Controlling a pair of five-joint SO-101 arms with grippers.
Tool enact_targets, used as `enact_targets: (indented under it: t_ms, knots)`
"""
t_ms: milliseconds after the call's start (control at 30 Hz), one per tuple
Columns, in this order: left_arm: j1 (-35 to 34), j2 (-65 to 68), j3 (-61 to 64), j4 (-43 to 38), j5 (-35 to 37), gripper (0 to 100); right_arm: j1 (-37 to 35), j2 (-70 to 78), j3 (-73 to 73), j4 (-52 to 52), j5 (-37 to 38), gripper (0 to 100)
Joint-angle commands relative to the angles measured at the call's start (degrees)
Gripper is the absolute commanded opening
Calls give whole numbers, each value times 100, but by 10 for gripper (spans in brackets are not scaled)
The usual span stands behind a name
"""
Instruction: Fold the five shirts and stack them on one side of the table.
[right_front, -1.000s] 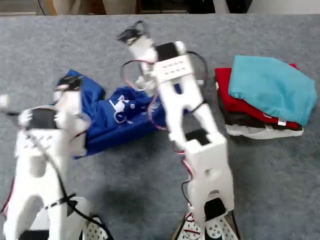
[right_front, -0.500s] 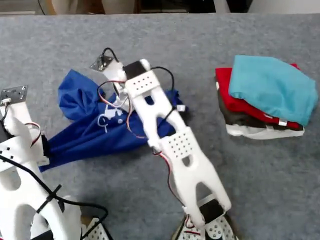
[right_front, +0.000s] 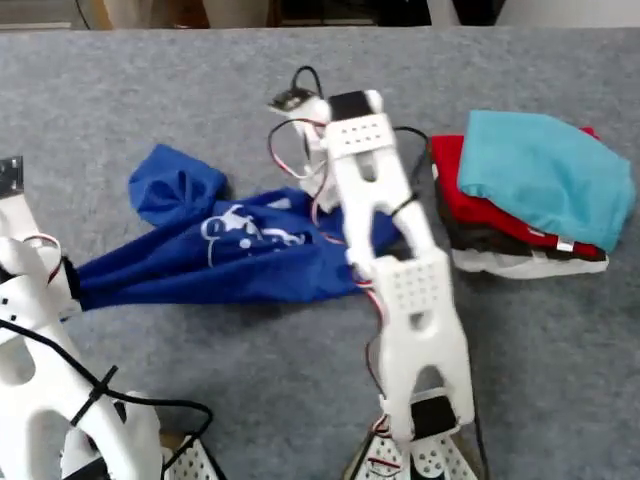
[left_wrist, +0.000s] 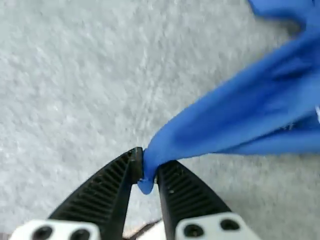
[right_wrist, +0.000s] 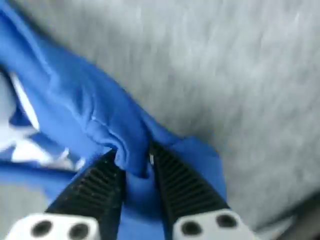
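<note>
the left jaws are pressed almost together, pinching a narrow, bunched corner of the blue shirt (left_wrist: 240, 125). a small nub of blue cloth pokes out on the wrist side of the pinch, between the ribbed black pads. from that grip the cloth runs away in a gathered band that widens over the grey table (left_wrist: 75, 75).

the right jaws are clamped on the same blue shirt (right_wrist: 65, 100). a thin fold is pinched between them, so they stand almost together with cloth wedged in. more of the shirt lies rumpled around them on the table (right_wrist: 240, 65), with white print showing at one side.

in the high view the blue shirt (right_front: 240, 255) lies drawn out long across the table (right_front: 150, 90) between the two arms. one end is at the left arm (right_front: 40, 330) by the table's left edge, and the other is under the head of the right arm (right_front: 385, 230) near the middle. a loose, crumpled lobe sits on the far side of the stretched part.

just right of the right arm is a stack of folded shirts. the teal shirt (right_front: 545, 175) is on top, the red shirt (right_front: 470, 205) below it, then a dark one, and the white shirt (right_front: 520, 266) is at the bottom.
</note>
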Motion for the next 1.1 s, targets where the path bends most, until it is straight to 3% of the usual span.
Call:
enact_targets:
  t_ms: [0, 300, 500, 567, 700, 767, 833, 967, 1067]
  knots:
    - [70, -22, -290, -255, -18, 22, 312, -1930, 2211, 114, 334, 2]
    - [563, 1604, -1108, -53, 273, 22, 1411, -5007, 5174, 114, 1143, 2]
    - [536, 3196, -2681, 308, 413, 21, 1578, -6774, 6396, 114, 1987, 3]
    - [431, 3653, -3235, 360, 571, 21, 1578, -7327, 6598, 105, 2022, 50]
    - [308, 4312, -4132, 642, 624, 21, 1587, -8207, 6721, 105, 2084, 266]
    - [255, 4505, -4352, 695, 624, 21, 1560, -8514, 6642, 88, 2031, 320]
    - [211, 4611, -4387, 703, 607, 21, 1560, -8655, 6448, 44, 2031, 306]
    - [167, 4655, -4299, 703, 607, 21, 1490, -8558, 6026, -607, 1714, 186]
    - [176, 4620, -4044, 695, 598, 21, 840, -7978, 6026, -1204, 1266, 64]
